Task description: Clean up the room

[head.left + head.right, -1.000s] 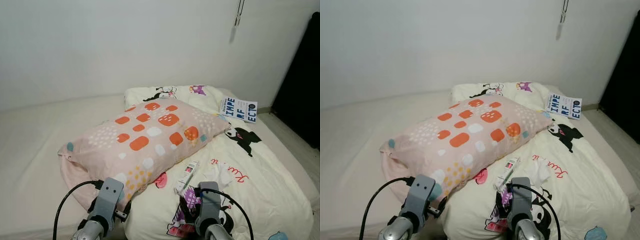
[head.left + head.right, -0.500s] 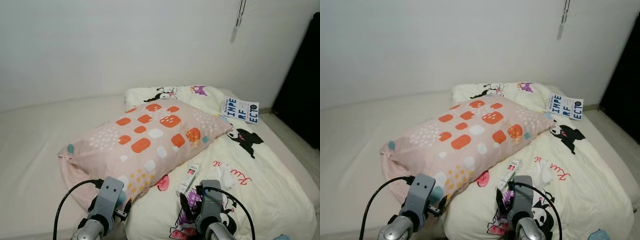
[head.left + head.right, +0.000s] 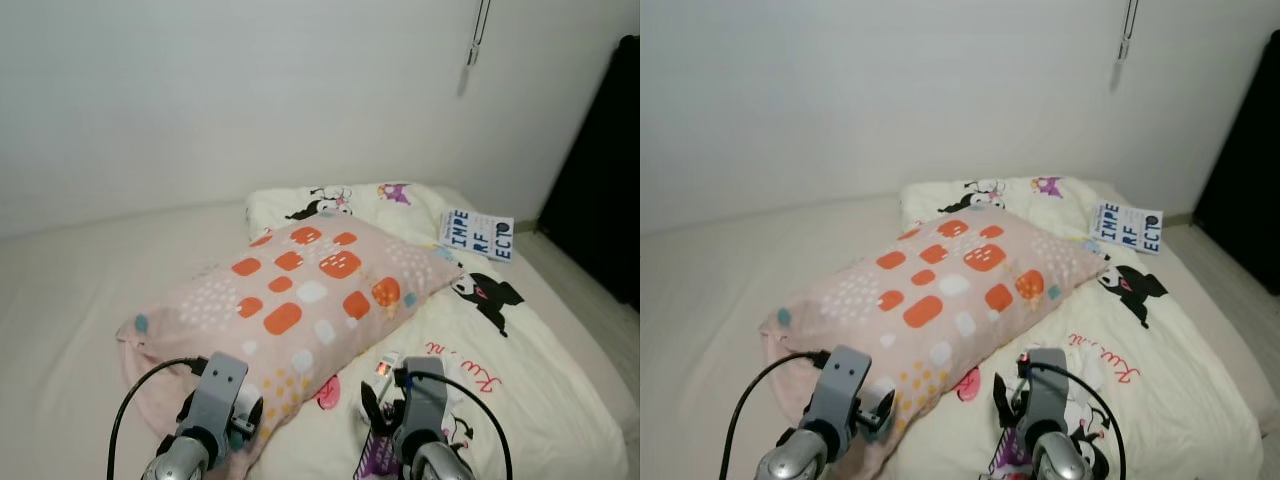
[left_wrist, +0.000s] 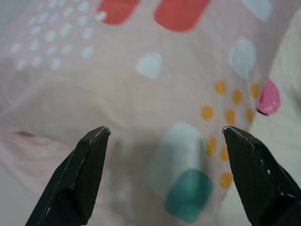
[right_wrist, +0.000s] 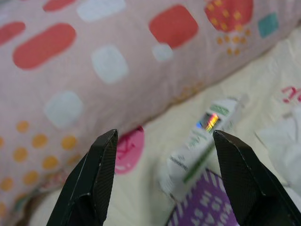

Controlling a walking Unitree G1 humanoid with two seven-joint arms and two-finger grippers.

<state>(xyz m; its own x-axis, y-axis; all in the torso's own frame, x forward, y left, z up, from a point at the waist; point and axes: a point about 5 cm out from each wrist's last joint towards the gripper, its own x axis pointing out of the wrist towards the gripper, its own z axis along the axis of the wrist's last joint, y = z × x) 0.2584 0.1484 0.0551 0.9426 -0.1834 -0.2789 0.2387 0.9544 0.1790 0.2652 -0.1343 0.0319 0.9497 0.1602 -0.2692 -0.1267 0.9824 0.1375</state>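
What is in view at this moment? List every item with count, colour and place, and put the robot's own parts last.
Pillow: one, pink with orange, white and teal patches, lying across the bed, partly on the duvet.
Duvet: one, cream with cartoon prints, on the right half of the bed.
Mattress: one, cream, bare on the left.
Tube: one, white with green print, on the duvet just beside the pillow's near edge.
Tissue: one, white and crumpled, on the duvet next to the tube.
Book: one, white with blue letters, at the duvet's far right edge.
Wall: white, behind the bed.
Left gripper: open, facing the pillow's near corner.
Right gripper: open, aimed toward the tube.
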